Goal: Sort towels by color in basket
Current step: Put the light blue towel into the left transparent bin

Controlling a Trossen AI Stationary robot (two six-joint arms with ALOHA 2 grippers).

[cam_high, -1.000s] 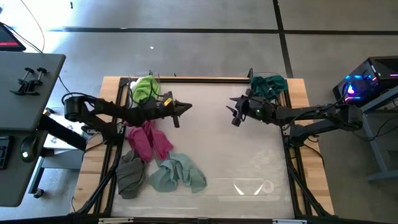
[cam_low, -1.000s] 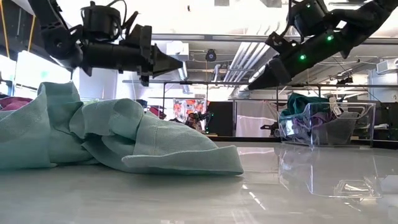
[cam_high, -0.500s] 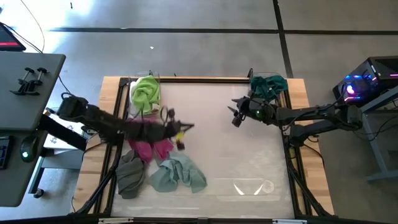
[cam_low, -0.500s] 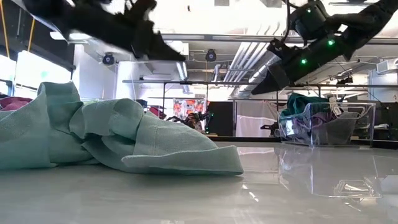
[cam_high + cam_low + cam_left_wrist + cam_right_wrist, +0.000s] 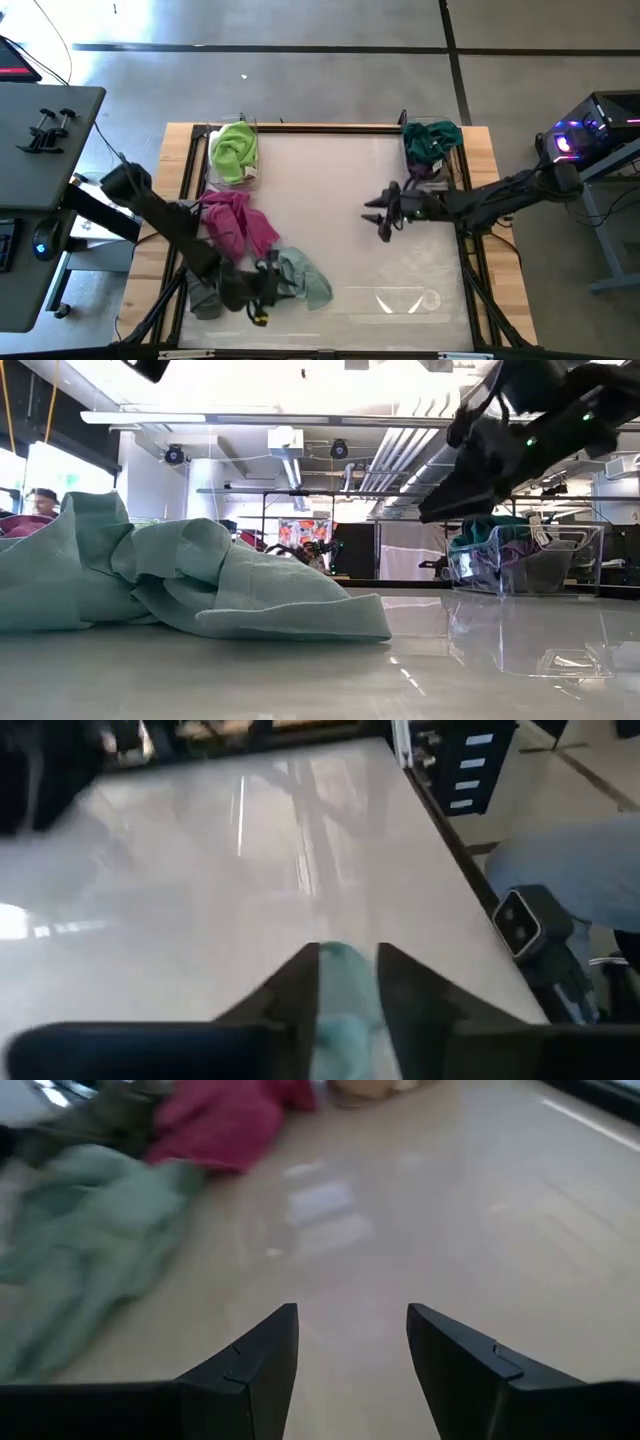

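Two claws work over the tabletop (image 5: 400, 270). Nearest, the left claw (image 5: 262, 300) is raised over the mint towel (image 5: 300, 280), its fingers parted slightly. Beside it lies the grey towel (image 5: 207, 285), then the magenta towel (image 5: 235, 222). Right of centre, the right claw (image 5: 384, 213) hovers open, empty. Farthest, lime green towel (image 5: 234, 150) left, dark green towel (image 5: 432, 140) right.

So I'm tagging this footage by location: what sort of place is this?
Most likely a robotics lab or workshop, not a home: bare ceiling ducts overhead, a lit computer tower beside the table, and a concrete floor around it.
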